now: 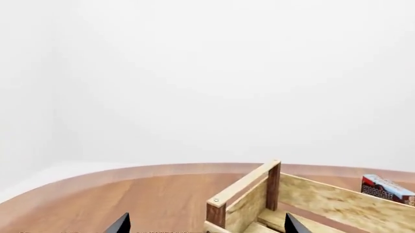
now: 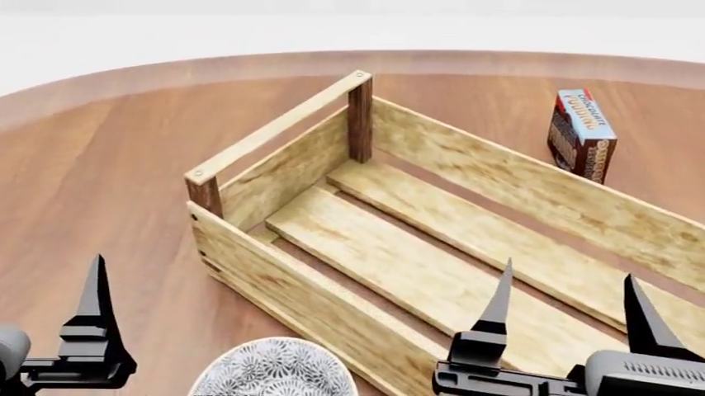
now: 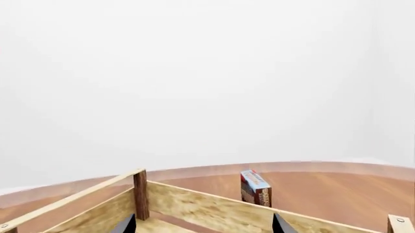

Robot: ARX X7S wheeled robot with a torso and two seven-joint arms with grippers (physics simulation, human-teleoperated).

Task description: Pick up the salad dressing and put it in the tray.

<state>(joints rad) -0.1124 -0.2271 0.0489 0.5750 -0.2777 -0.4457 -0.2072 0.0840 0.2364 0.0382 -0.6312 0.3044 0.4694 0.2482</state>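
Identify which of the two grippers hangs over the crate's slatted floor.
The right gripper; the left gripper hangs over bare table outside the crate.

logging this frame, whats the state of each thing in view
tray: upright on the table, nothing inside
chocolate pudding carton: standing upright beyond the tray's far wall
patterned bowl: right way up, near the tray's front wall
left end effector: open, holding nothing
right end effector: open, holding nothing
salad dressing: not in view
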